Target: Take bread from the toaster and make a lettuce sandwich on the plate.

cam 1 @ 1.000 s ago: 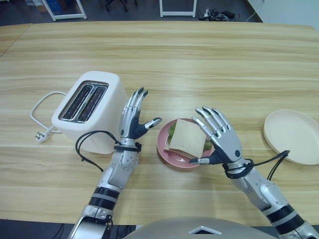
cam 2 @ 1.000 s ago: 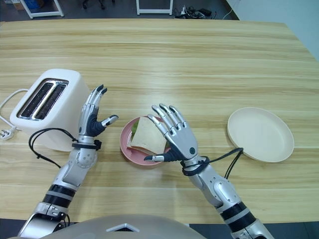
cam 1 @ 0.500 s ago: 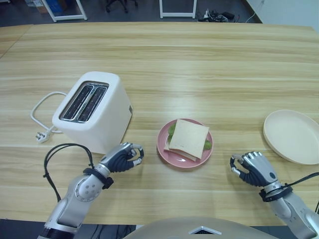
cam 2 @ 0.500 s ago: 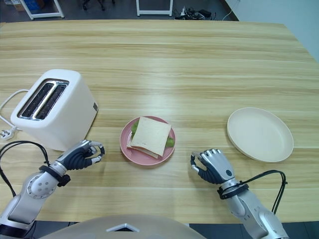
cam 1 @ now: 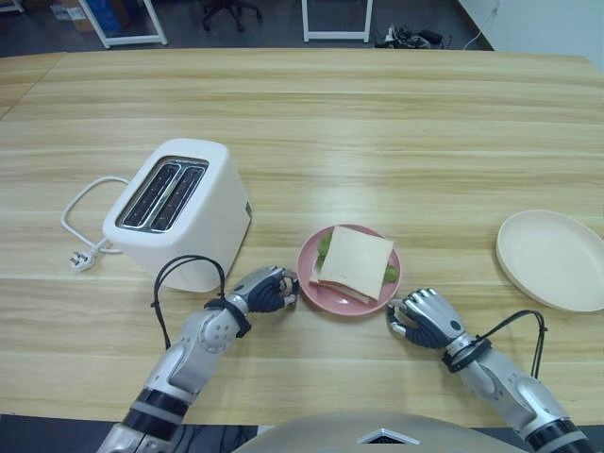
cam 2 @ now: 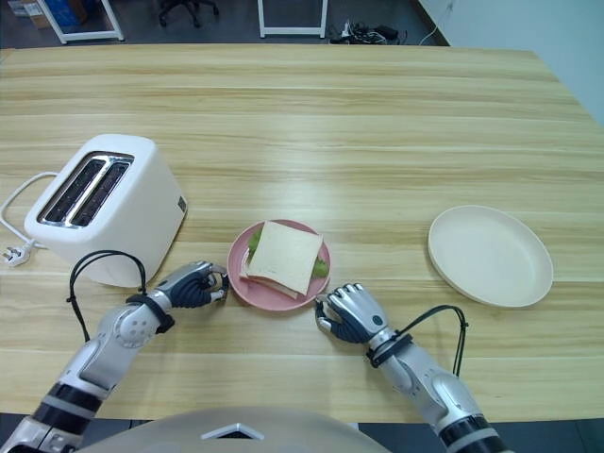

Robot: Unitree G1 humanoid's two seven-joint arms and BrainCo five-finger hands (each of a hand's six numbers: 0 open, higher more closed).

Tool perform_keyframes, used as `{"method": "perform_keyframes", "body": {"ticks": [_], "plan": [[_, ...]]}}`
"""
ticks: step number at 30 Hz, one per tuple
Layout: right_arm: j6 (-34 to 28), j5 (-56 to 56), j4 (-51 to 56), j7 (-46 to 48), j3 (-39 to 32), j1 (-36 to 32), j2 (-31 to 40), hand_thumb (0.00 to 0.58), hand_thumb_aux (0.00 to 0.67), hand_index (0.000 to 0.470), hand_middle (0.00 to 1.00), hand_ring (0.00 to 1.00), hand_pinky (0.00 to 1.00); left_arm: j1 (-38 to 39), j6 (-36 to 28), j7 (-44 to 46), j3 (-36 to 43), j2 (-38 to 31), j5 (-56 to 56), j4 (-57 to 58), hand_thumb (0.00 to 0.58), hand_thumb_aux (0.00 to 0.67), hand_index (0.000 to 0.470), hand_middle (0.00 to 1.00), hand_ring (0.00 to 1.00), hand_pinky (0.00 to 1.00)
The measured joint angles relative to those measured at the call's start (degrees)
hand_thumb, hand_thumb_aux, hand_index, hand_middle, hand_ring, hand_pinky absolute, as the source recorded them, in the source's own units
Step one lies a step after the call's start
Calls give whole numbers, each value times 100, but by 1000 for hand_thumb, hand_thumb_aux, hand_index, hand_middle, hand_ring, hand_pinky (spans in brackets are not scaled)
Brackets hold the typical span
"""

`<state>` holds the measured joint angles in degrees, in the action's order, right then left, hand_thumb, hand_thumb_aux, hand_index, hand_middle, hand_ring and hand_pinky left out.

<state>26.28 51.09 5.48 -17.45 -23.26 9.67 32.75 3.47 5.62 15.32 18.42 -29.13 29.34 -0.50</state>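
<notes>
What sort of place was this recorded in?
Likely a lab or office: a long light wooden table, white metal stand legs and a black wheeled chair base on the dark floor behind.

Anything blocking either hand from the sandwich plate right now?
Nothing visible. The left hand, fingers curled and holding nothing, sits right beside the pink plate's left rim. The right hand, also curled, sits by its lower right rim. No object lies between either hand and the plate holding the sandwich.
</notes>
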Motion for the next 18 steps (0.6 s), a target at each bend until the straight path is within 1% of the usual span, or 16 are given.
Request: {"method": "perform_keyframes", "body": {"ticks": [4,8,10,13,15,18], "plan": [[-4,245,677,-177,-331,-810,-387,580,670,470,1000,1000,1000,-617,115,-158,290,388,206,617,580,670,470,1000,1000,1000],[-3,355,1661,-500,-549,-1714,-738,580,670,470,1000,1000,1000,-1423,160,-395,632,769,562,1450,580,670,470,1000,1000,1000],[-31,419,2386,-708,-637,-2315,-938,580,670,470,1000,1000,1000,-1916,207,-559,820,1054,674,2044,580,670,470,1000,1000,1000],[-89,440,3360,-1013,-771,-3038,-1200,580,670,470,1000,1000,1000,-2491,313,-841,917,1363,770,2809,580,670,470,1000,1000,1000],[-129,453,4231,-1289,-896,-3632,-1460,580,670,470,1000,1000,1000,-2951,376,-1077,987,1600,776,3504,580,670,470,1000,1000,1000],[-235,508,5247,-1638,-1123,-4301,-1745,580,670,470,1000,1000,1000,-3505,516,-1349,1033,1880,774,4411,580,670,470,1000,1000,1000]]}}
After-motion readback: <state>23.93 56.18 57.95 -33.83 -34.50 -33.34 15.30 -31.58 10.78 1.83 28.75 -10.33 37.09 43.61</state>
